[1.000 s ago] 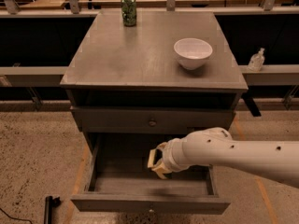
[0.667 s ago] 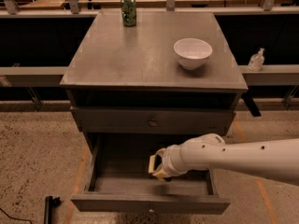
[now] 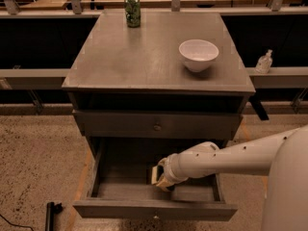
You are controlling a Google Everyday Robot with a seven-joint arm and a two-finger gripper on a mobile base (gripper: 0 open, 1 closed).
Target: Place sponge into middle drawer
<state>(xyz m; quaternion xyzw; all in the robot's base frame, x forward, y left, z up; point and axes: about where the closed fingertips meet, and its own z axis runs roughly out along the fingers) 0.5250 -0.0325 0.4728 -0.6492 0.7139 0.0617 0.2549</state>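
The middle drawer (image 3: 154, 208) is pulled open below the shut knobbed drawer front (image 3: 157, 126). My gripper (image 3: 160, 177) reaches in from the right and sits inside the drawer, low over its floor near the middle. It is opening around the sponge (image 3: 156, 174), which shows only as a pale yellow edge at the gripper tip; the dark green layer is mostly hidden. The white arm (image 3: 231, 158) crosses the drawer's right side.
On the grey cabinet top (image 3: 120, 57) stand a white bowl (image 3: 198, 55) at the right and a green can (image 3: 132, 10) at the back. A small bottle (image 3: 263, 61) stands on a ledge to the right. A dark object (image 3: 50, 215) lies on the floor at the left.
My gripper has moved down and slightly left, deeper into the open drawer, and is opening to let go of the sponge. The bowl, the can and the drawer have not moved.
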